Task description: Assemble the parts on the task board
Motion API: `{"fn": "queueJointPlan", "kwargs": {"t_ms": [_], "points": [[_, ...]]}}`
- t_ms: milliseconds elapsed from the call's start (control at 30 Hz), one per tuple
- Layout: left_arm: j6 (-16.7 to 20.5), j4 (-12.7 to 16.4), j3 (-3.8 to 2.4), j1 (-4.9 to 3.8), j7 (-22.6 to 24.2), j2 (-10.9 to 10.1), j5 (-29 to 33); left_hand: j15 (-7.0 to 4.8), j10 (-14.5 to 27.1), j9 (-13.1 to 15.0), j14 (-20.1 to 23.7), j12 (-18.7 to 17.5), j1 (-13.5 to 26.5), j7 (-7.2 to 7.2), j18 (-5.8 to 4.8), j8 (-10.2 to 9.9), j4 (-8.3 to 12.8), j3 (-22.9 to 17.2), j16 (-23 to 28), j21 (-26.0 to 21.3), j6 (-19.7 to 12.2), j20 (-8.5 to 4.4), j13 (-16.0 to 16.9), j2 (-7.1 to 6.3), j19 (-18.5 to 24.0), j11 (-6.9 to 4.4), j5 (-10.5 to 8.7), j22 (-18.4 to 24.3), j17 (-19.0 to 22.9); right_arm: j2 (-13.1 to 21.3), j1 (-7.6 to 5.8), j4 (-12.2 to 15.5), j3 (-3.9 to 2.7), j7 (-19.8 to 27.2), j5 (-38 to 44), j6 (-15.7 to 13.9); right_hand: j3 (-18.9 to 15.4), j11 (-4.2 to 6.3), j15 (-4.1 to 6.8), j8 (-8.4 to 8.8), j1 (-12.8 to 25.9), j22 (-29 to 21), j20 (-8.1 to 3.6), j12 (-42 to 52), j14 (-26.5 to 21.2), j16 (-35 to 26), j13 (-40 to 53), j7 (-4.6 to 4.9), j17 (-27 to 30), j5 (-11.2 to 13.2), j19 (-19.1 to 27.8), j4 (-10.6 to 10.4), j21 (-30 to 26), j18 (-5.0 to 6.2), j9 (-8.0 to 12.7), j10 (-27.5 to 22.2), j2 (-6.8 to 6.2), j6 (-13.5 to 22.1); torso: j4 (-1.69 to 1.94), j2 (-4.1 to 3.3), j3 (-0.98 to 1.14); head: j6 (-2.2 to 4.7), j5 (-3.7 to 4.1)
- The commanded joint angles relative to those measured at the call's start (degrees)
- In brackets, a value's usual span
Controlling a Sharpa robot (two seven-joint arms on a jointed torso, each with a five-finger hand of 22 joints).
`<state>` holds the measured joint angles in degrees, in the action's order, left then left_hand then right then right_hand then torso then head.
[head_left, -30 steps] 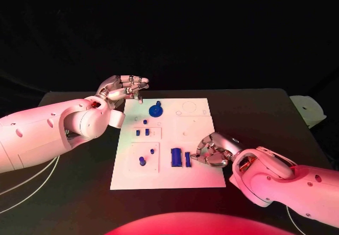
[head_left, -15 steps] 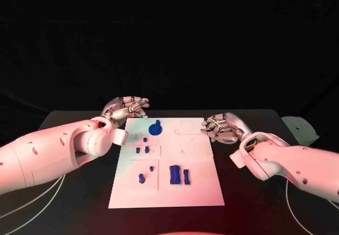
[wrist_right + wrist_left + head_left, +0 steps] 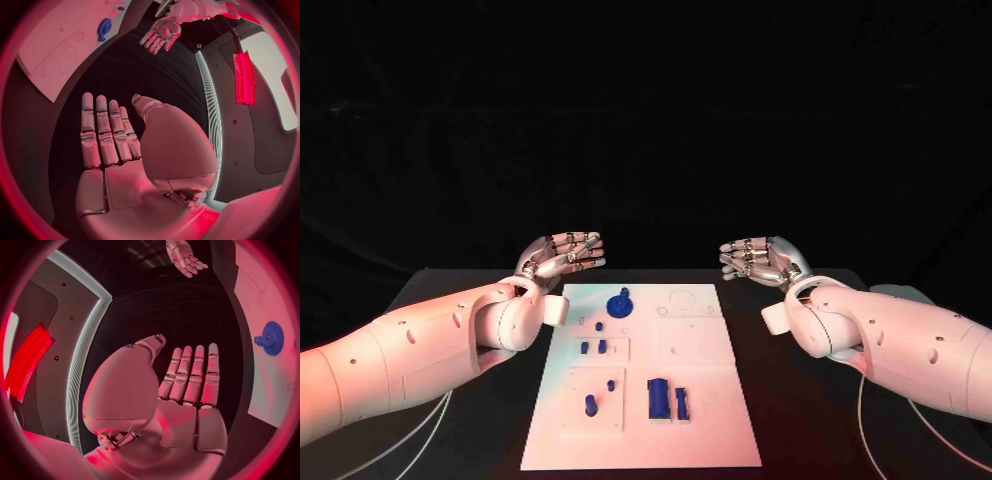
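two empty hands raised beyond the task board

the left hand (image 3: 564, 254) and right hand (image 3: 760, 258) hover above the far edge of the black table (image 3: 862, 440), palms facing back toward the robot, fingers straight and side by side, grasping nothing. between and below them lies the white task board (image 3: 697, 400). on it sit blue parts: a gear (image 3: 619, 302) near the far end, two upright blocks (image 3: 665, 398) near the front, and small pegs (image 3: 593, 347) on the left.

Black table (image 3: 819, 400); white task board (image 3: 704, 400)
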<state>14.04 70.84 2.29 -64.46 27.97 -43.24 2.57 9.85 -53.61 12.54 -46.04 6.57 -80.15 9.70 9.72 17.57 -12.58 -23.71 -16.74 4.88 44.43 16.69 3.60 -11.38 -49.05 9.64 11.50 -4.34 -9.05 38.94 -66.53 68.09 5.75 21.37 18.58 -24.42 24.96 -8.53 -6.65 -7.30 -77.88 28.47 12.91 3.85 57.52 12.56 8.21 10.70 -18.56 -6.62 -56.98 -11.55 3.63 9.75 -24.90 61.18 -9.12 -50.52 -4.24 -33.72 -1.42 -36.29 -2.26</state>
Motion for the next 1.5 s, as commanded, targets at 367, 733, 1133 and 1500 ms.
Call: {"fn": "queueJointPlan", "kwargs": {"t_ms": [367, 733, 1133, 1500], "points": [[1.6, -2.1, -0.16, 0.89, 1.7, 1.5, 1.6, -9.85, 53.6, -12.5, 46.0, -6.6, 27.8, -9.7, -9.72, -17.6, 12.6, 23.7, 16.7, -4.9, -44.4, -16.69, -3.6, 11.38, 49.1, -9.64, -11.5, 4.3, 9.1, -2.3, 0.23, -3.5, -0.23, 2.1, -4.8, 2.2, -25.0, 8.53, 6.65, 7.3, 28.9, -28.5, -12.91, -3.8, -57.5, -12.6, -8.2, -10.7, 18.6, 6.6, 57.0, 11.6, -3.6, -9.75, 24.9, -61.2, 9.12, 50.5, 0.56, 0.77, 0.59, 1.62, -0.03], [14.6, 7.6, -1.13, 2.44, 1.7, 0.2, -0.3, -9.85, 53.6, -12.5, 46.0, -6.6, 80.2, -9.7, -9.72, -17.6, 12.6, 23.7, 16.7, -4.9, -44.4, -16.69, -3.6, 11.38, 49.1, -9.64, -11.5, 4.3, 9.1, 1.8, 3.36, 9.4, -3.04, 5.3, -11.8, -9.0, -25.0, 8.53, 6.65, 7.3, 77.9, -28.5, -12.91, -3.8, -57.5, -12.6, -8.2, -10.7, 18.6, 6.6, 57.0, 11.6, -3.6, -9.75, 24.9, -61.2, 9.12, 50.5, 4.19, 2.52, 1.41, 1.91, 2.23], [29.2, 18.5, -2.22, 4.19, 1.8, -1.4, -2.4, -9.85, 53.6, -12.5, 46.0, -6.6, 80.2, -9.7, -9.72, -17.6, 12.6, 23.7, 16.7, -4.9, -44.4, -16.69, -3.6, 11.38, 49.1, -9.64, -11.5, 4.3, 9.1, 5.7, 6.31, 21.6, -5.69, 8.4, -18.4, -19.5, -25.0, 8.53, 6.65, 7.3, 77.9, -28.5, -12.91, -3.8, -57.5, -12.6, -8.2, -10.7, 18.6, 6.6, 57.0, 11.6, -3.6, -9.75, 24.9, -61.2, 9.12, 50.5, 4.24, 2.54, 1.42, 1.91, 2.26], [30.1, 19.1, -2.29, 4.3, 1.8, -1.4, -2.6, -9.85, 53.6, -12.5, 46.0, -6.6, 80.2, -9.7, -9.72, -17.6, 12.6, 23.7, 16.7, -4.9, -44.4, -16.69, -3.6, 11.38, 49.1, -9.64, -11.5, 4.3, 9.1, 5.8, 6.37, 21.9, -5.75, 8.4, -18.6, -19.7, -25.0, 8.53, 6.65, 7.3, 77.9, -28.5, -12.91, -3.8, -57.5, -12.6, -8.2, -10.7, 18.6, 6.6, 57.0, 11.6, -3.6, -9.75, 24.9, -61.2, 9.12, 50.5, 4.24, 2.54, 1.42, 1.91, 2.26]]}}
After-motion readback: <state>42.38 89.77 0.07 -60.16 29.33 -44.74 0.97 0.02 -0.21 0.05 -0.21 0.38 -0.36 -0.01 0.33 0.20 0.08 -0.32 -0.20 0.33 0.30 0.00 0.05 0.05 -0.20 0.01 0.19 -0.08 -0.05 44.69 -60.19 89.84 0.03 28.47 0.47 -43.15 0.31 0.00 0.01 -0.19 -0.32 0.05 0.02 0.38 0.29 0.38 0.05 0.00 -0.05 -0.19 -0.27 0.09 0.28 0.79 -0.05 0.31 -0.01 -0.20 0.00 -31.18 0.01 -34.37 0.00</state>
